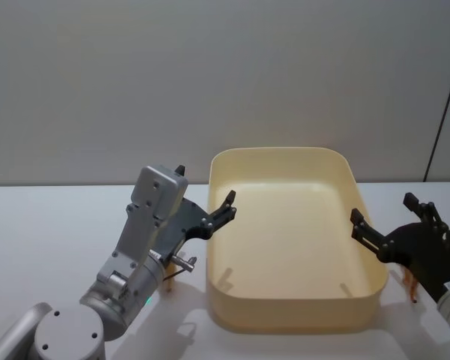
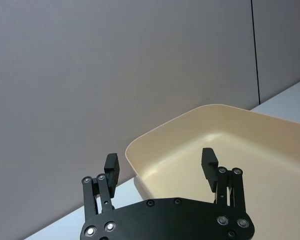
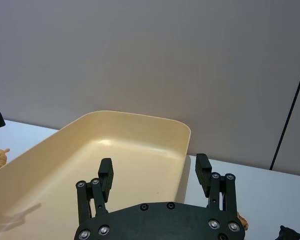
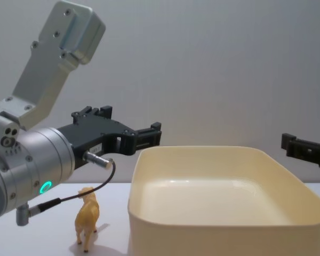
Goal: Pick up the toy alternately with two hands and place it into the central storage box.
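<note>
One cream-yellow storage box (image 1: 292,313); rounded corners, sloping walls.

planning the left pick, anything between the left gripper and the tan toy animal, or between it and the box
Nothing visible. The tan toy animal stands left of the storage box, below the open left gripper; the arm's black cable hangs close above it. The right gripper hovers at the box's right side.
</note>
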